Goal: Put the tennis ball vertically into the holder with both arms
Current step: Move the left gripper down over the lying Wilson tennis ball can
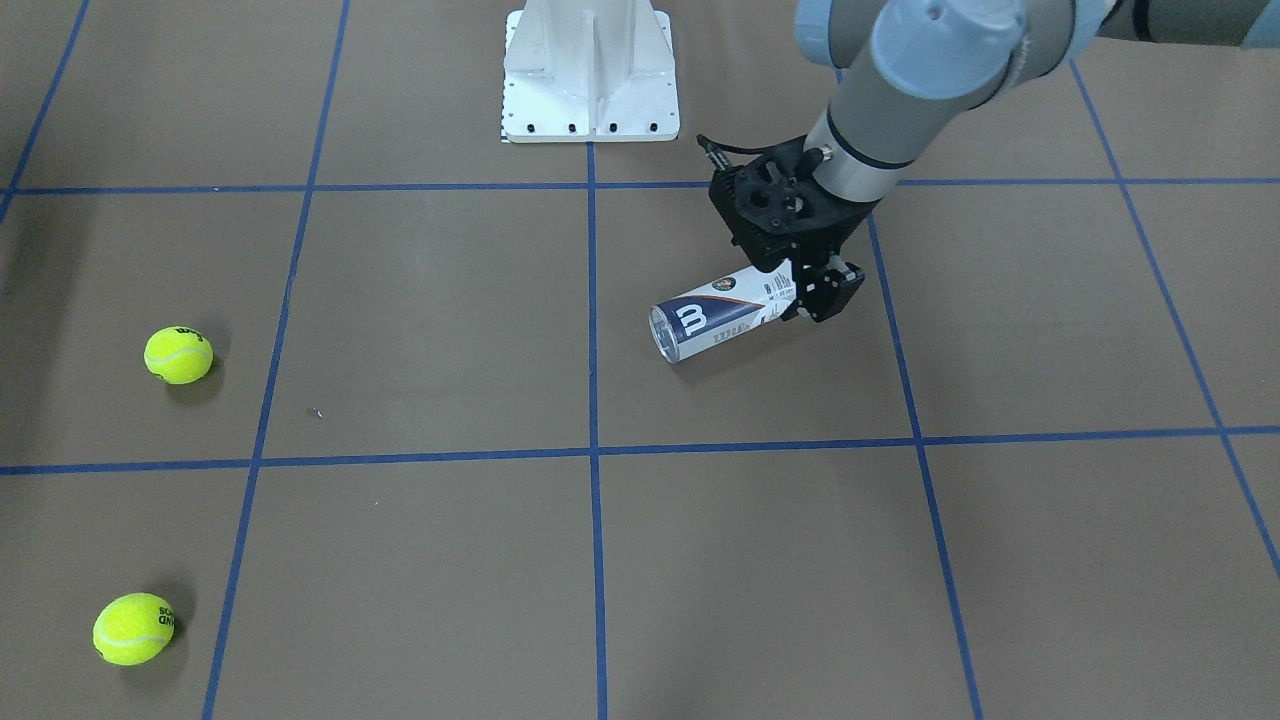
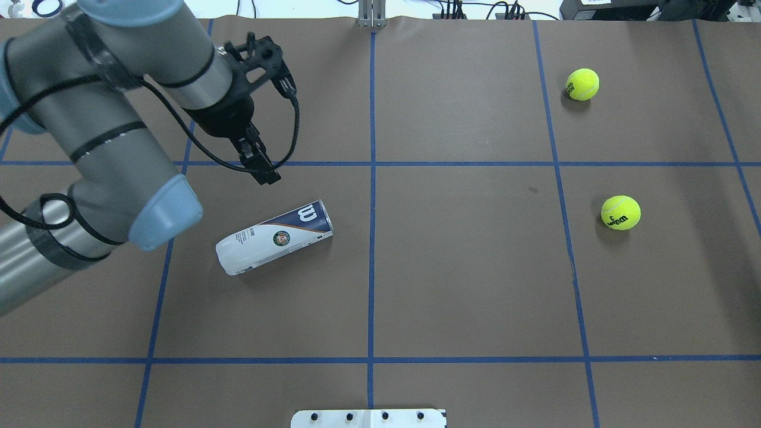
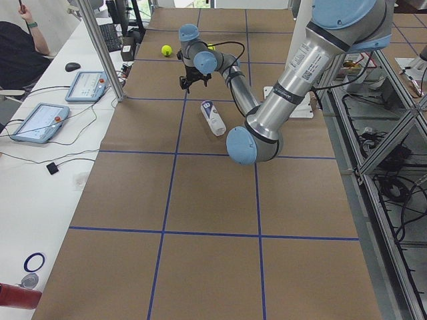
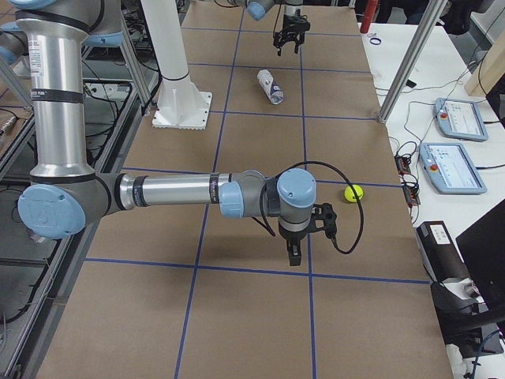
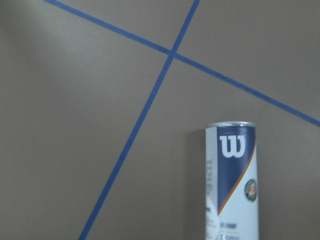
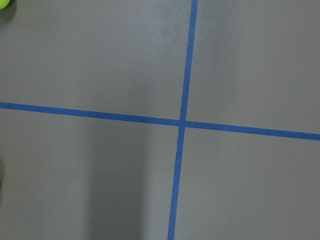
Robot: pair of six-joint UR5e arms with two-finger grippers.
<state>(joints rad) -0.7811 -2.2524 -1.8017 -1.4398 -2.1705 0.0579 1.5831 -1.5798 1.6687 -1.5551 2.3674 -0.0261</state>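
Note:
The holder (image 2: 273, 238), a clear tube with a navy-and-white "W" label, lies on its side left of the table's middle, with its metal-rimmed mouth toward the centre line. It also shows in the front view (image 1: 715, 318) and the left wrist view (image 5: 232, 185). My left gripper (image 2: 266, 174) hangs above the table on the far side of the tube, fingers pointing down, open and empty. My right gripper (image 4: 293, 259) shows only in the right side view, high over the table near a tennis ball (image 4: 353, 192); I cannot tell if it is open or shut. Two tennis balls (image 2: 582, 84) (image 2: 620, 212) rest on the right half.
The white metal base (image 2: 368, 418) stands at the near table edge by the robot. Blue tape lines grid the brown table. Tablets and cables lie on the white benches (image 3: 47, 120) beyond the far edge. One ball's edge shows in the right wrist view (image 6: 4, 3).

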